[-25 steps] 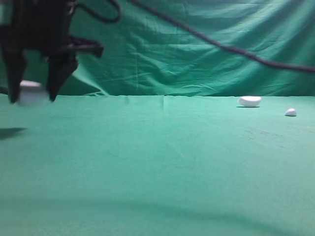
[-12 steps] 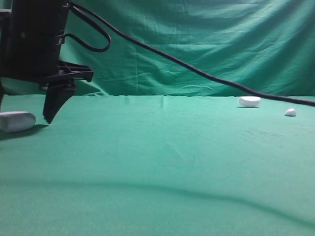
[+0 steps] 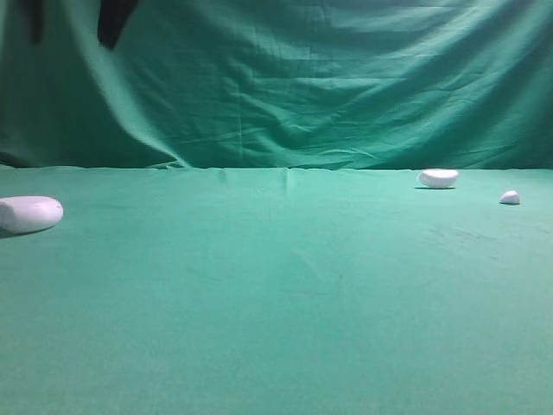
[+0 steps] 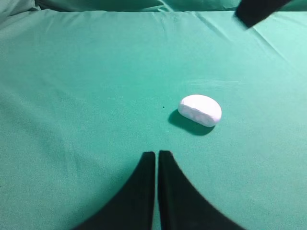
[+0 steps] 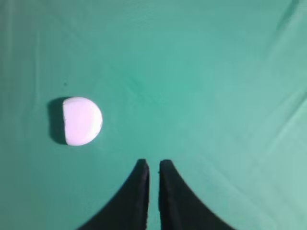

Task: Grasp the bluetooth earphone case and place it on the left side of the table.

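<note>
Both pincers, left [image 4: 156,155] and right [image 5: 153,165], are nearly closed, empty, above the table [image 3: 285,285].

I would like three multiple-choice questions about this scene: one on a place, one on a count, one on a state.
1. Where does the bluetooth earphone case lie in the exterior high view?
A. far left of the table
B. centre
C. far right

2. How many white objects lie on the table there?
A. one
B. two
C. three

3. How is the right gripper?
A. holding the case
B. shut and holding nothing
C. wide open

A: it sits at the left edge. C: case, oval piece, tiny piece. B: its fingers nearly meet, nothing between.
</note>
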`<state>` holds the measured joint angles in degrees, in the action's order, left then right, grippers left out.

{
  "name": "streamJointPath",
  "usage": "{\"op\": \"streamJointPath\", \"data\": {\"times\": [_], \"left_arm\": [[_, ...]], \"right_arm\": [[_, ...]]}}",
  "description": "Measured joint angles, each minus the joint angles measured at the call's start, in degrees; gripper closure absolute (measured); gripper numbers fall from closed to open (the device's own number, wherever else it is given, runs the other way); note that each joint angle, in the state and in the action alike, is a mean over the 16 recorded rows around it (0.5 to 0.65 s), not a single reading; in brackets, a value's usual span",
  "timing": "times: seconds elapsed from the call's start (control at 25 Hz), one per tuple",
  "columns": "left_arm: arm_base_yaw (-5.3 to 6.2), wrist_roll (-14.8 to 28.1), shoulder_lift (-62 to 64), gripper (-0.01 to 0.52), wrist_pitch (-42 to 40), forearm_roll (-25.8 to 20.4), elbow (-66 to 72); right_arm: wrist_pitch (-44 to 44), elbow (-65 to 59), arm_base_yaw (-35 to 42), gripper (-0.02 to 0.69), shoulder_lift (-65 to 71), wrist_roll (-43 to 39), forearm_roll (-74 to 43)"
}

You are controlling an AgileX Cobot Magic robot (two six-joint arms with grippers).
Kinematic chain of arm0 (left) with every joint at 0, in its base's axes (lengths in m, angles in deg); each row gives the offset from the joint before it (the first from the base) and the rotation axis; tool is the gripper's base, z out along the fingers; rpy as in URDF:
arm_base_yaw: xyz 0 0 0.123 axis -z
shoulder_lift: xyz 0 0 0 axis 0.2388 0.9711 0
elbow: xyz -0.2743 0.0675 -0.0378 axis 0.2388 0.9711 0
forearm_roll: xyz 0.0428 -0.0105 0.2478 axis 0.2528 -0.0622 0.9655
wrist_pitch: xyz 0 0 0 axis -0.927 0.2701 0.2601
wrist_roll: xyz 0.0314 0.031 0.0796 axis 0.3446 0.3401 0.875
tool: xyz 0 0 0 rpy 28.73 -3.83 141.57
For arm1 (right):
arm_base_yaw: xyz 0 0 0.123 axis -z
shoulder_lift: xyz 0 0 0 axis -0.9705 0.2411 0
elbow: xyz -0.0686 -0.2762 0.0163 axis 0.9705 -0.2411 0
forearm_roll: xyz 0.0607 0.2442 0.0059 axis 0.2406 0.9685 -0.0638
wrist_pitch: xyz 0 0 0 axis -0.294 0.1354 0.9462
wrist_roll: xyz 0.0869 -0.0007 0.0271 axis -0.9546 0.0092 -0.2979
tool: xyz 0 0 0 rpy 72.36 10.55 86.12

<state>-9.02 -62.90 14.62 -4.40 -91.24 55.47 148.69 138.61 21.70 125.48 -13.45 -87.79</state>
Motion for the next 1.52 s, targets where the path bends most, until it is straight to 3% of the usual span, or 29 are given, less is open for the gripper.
{"op": "streamJointPath", "data": {"times": [0.24, 0.68, 1.24, 1.52], "left_arm": [[0.00, 0.0, 0.0, 0.514, 0.0, 0.0, 0.0], [0.00, 0.0, 0.0, 0.514, 0.0, 0.0, 0.0], [0.00, 0.0, 0.0, 0.514, 0.0, 0.0, 0.0], [0.00, 0.0, 0.0, 0.514, 0.0, 0.0, 0.0]], "right_arm": [[1.3, -5.3, 2.5, 0.665, -6.6, -0.1, 3.3], [0.2, -28.3, 7.5, 0.665, -28.6, -1.4, 11.6], [-1.8, -51.2, 8.2, 0.665, -53.0, 3.9, 9.8], [-8.9, -62.0, 11.1, 0.665, -64.0, 6.9, 9.4]]}}
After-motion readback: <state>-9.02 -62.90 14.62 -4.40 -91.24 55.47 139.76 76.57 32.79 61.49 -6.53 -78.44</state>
